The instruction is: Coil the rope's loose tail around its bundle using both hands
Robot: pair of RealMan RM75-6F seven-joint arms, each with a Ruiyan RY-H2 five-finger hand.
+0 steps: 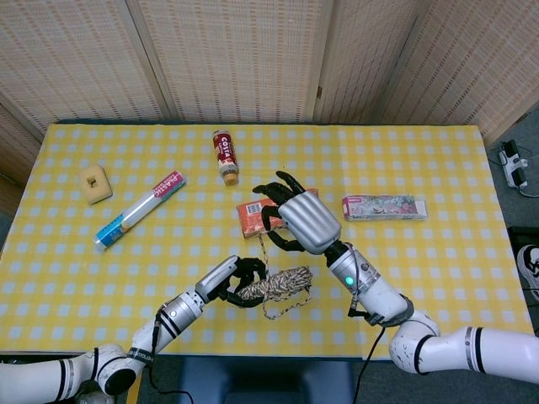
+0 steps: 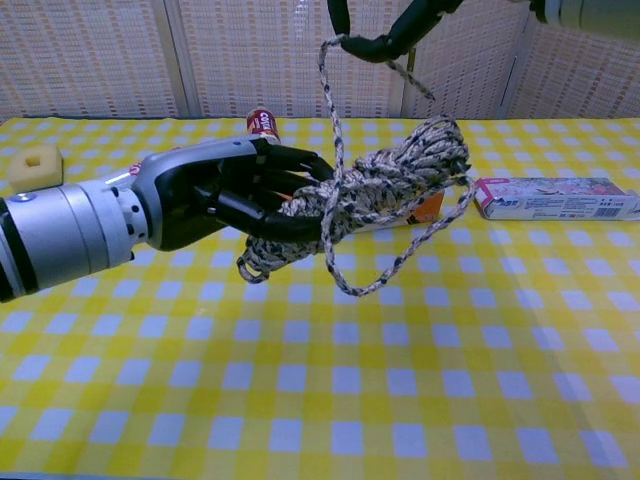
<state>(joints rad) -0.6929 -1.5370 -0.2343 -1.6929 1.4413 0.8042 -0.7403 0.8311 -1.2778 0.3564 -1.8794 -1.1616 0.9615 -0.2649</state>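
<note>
The speckled rope bundle (image 1: 283, 284) (image 2: 392, 176) is lifted off the yellow checked table (image 1: 438, 278), gripped at one end by my left hand (image 1: 231, 283) (image 2: 225, 197). The loose tail (image 1: 262, 249) (image 2: 326, 95) rises from the bundle's middle to my right hand (image 1: 301, 220) (image 2: 398, 22), which is held high and pinches the tail near its end. In the chest view a slack loop (image 2: 424, 251) of the tail hangs below the bundle. Most of my right hand is cut off by the top edge of the chest view.
An orange box (image 1: 250, 216) (image 2: 431, 206) lies behind the bundle, partly hidden by my right hand. A patterned flat box (image 1: 384, 207) (image 2: 556, 198) lies to the right. Further back are a bottle (image 1: 225, 156) (image 2: 262, 124), a tube (image 1: 140, 209) and a yellow ring sponge (image 1: 96, 184) (image 2: 38, 165).
</note>
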